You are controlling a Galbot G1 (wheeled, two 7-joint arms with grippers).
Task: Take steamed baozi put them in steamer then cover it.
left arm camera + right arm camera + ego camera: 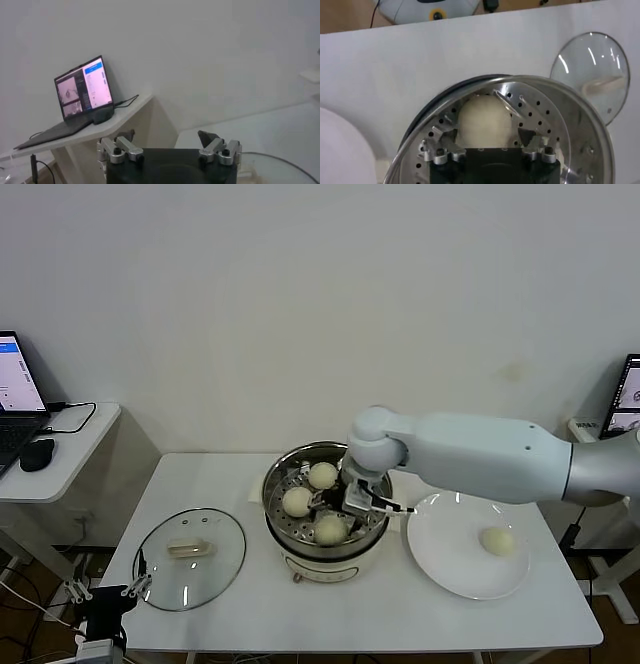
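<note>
Even, soft indoor light fills the head view, with faint shadows under the steamer (325,509) on the white desk (250,594). The cover (592,70) shows bright glare streaks in the right wrist view. The left wrist view looks hazy, its laptop screen (85,87) glowing.

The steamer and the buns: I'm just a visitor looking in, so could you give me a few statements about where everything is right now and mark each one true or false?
1. Three buns lie in the steamer. True.
2. The glass lid sits on the steamer. False: it lies on the table beside the steamer, on the robot's left.
3. One bun is on the white plate. True.
4. The right gripper is over the plate. False: it is inside the steamer, open around a bun there.
5. The left gripper holds the lid. False: it is open and holds nothing, at the table's near left corner.
</note>
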